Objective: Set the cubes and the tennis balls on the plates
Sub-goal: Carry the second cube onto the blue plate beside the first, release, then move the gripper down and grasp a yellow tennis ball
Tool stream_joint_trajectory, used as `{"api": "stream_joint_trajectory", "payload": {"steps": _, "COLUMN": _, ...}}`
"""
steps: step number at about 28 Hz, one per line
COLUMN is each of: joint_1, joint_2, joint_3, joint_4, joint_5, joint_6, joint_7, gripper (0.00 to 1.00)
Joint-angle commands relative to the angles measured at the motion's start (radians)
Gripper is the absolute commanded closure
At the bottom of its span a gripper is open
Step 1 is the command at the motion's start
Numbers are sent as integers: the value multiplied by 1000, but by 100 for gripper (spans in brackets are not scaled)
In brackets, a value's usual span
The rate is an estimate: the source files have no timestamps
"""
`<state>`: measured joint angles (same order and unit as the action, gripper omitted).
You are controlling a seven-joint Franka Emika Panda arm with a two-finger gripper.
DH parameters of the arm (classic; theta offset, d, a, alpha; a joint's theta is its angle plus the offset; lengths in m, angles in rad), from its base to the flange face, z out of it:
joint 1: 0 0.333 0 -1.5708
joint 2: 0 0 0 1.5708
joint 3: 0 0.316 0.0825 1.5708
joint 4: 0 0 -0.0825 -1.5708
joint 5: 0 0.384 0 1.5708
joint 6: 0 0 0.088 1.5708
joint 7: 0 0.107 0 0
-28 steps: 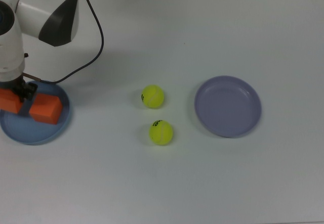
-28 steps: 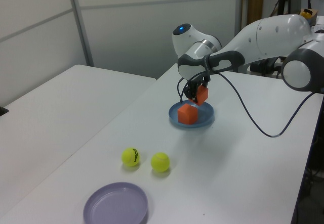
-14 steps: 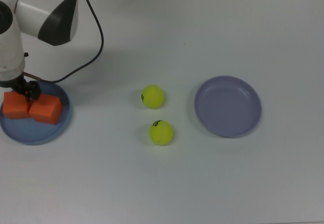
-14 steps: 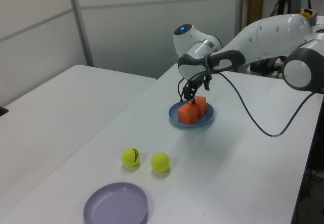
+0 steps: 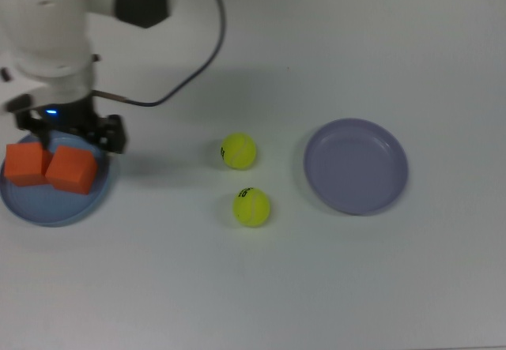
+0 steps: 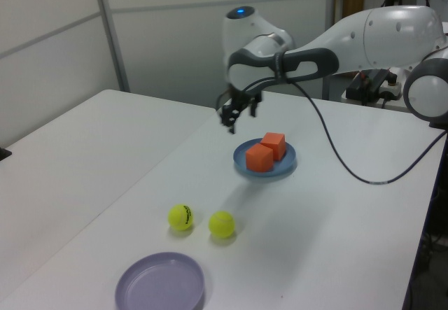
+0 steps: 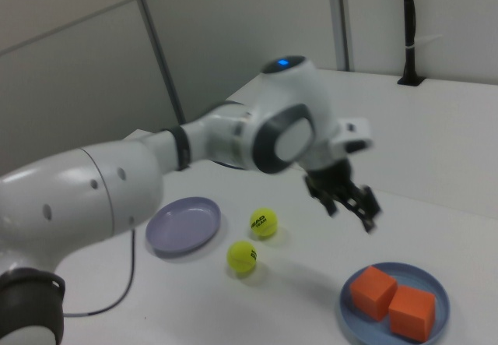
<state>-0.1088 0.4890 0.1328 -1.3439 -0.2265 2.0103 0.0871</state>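
Two orange cubes (image 5: 28,164) (image 5: 71,170) lie side by side on the light blue plate (image 5: 49,208) at the top view's left. They are also visible in the left view (image 6: 274,144) (image 6: 259,157) and the right view (image 7: 373,292) (image 7: 412,311). My gripper (image 5: 77,133) hangs open and empty above the plate's far edge, well clear of the cubes; it also appears in the left view (image 6: 231,119) and the right view (image 7: 352,206). Two tennis balls (image 5: 239,150) (image 5: 251,207) rest on the table's middle. The lavender plate (image 5: 356,166) is bare.
A black cable (image 5: 198,69) runs from the arm across the table's back. The white arm (image 6: 364,37) reaches in over the blue plate (image 6: 280,168). The balls (image 6: 180,217) (image 6: 222,224) lie between both plates.
The gripper let go of the second cube, which now rests on the blue plate beside the first. It has since risen and moved off the plate toward the balls' side.
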Motion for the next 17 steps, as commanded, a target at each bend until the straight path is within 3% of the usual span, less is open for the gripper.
{"api": "stream_joint_trajectory", "payload": {"steps": 1, "joint_1": 89, "joint_2": -14, "joint_3": 4, "joint_4": -40, "joint_5": 18, "joint_6": 7, "joint_7": 5, "gripper": 0}}
{"api": "stream_joint_trajectory", "payload": {"steps": 9, "joint_1": 260, "joint_2": 42, "joint_3": 2, "joint_4": -47, "joint_5": -23, "joint_6": 18, "joint_7": 36, "gripper": 0}}
{"api": "stream_joint_trajectory", "payload": {"steps": 17, "joint_1": 348, "joint_2": 98, "joint_3": 2, "joint_4": -43, "joint_5": -77, "joint_6": 28, "joint_7": 43, "gripper": 0}}
